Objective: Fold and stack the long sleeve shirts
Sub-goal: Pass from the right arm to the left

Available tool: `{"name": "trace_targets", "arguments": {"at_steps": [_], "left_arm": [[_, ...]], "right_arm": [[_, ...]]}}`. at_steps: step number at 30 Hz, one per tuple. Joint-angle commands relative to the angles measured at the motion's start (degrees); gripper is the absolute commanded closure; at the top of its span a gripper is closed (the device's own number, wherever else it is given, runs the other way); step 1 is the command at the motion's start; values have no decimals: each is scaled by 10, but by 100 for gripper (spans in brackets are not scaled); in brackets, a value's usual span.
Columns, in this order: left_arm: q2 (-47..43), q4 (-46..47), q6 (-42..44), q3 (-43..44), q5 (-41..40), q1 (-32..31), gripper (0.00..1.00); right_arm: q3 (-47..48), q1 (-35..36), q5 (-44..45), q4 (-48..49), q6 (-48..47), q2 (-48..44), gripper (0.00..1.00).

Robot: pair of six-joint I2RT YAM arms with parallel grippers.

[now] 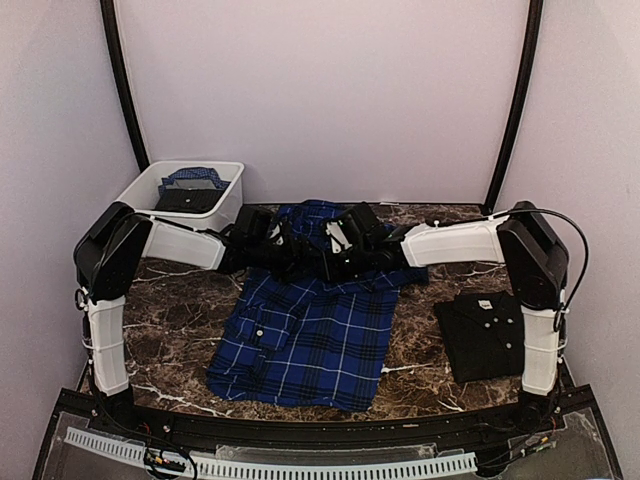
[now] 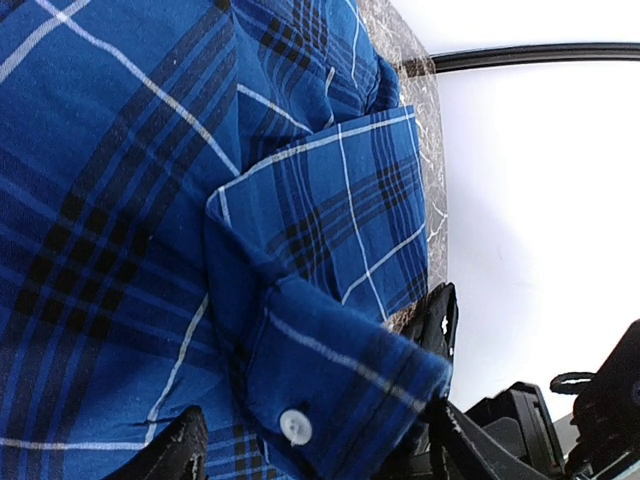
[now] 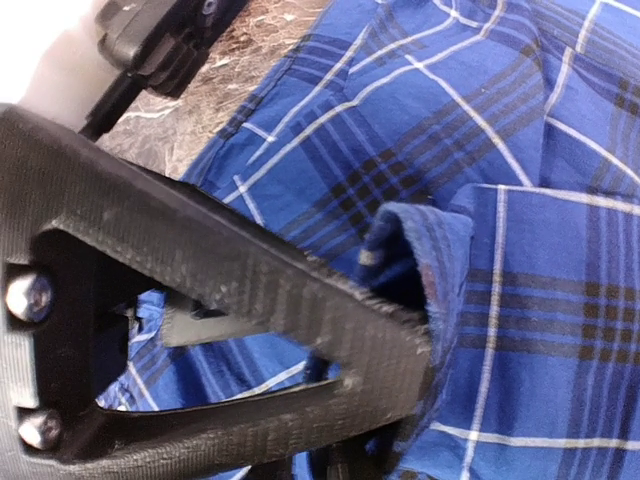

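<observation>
I see the spread shirt (image 1: 310,340) mid-way across the table (image 1: 180,330), the folded shirt (image 1: 485,335) to its right, apart. The tub (image 1: 232,200) stands behind at far left, with more cloth (image 1: 190,188) in it. Left gripper (image 1: 285,247) and right gripper (image 1: 337,250) sit side by side over the spread shirt's far end.

Soft, even, faintly lilac light with hardly a hard shadow

Top view: the walls (image 1: 320,90) are bright and flat. The dark marble surface (image 1: 180,330) carries only pale shadows under the arms (image 1: 190,245), and its near edge bows as a wide lens would bend it. The black shirt (image 1: 480,335) sinks into near-solid black with only its white buttons showing, while the plaid shirt (image 1: 310,340) keeps clean colour. Left wrist view: the plaid weave and a button (image 2: 295,427) are sharp, but the white background on the right is blown out. Right wrist view: the cloth is crisp, the arm part (image 3: 170,35) at top left is blurred, and the corner beside it burns to white
</observation>
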Motion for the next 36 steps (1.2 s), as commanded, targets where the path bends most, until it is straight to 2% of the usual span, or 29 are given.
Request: {"name": "trace_targets", "arguments": {"at_steps": [1, 7, 11, 16, 18, 24, 28, 34, 36], "left_arm": [[-7, 40, -10, -18, -22, -4, 23], [8, 7, 4, -9, -31, -4, 21], [12, -20, 13, -9, -39, -5, 21], [19, -38, 22, -7, -39, -5, 23], [19, -38, 22, -6, -39, -6, 23], [-5, -26, 20, -24, -38, -6, 22], [-35, 4, 21, -52, -38, -6, 20], [-56, 90, 4, -97, -27, -6, 19], [-47, 110, 4, -96, -19, -6, 18]], "right_arm": [[-13, 1, -41, 45, 3, 3, 83], [-28, 1, -55, 44, 5, -21, 68], [-45, 1, -46, 34, 5, -53, 62], [-66, -4, -35, 30, 7, -93, 46], [-72, -7, -32, 29, 10, -101, 44], [-92, -22, -29, 29, 22, -111, 44], [-101, -34, -22, 28, 32, -109, 49], [-96, -59, -10, 35, 77, -79, 73], [-74, -61, -7, 27, 80, -54, 76]]}}
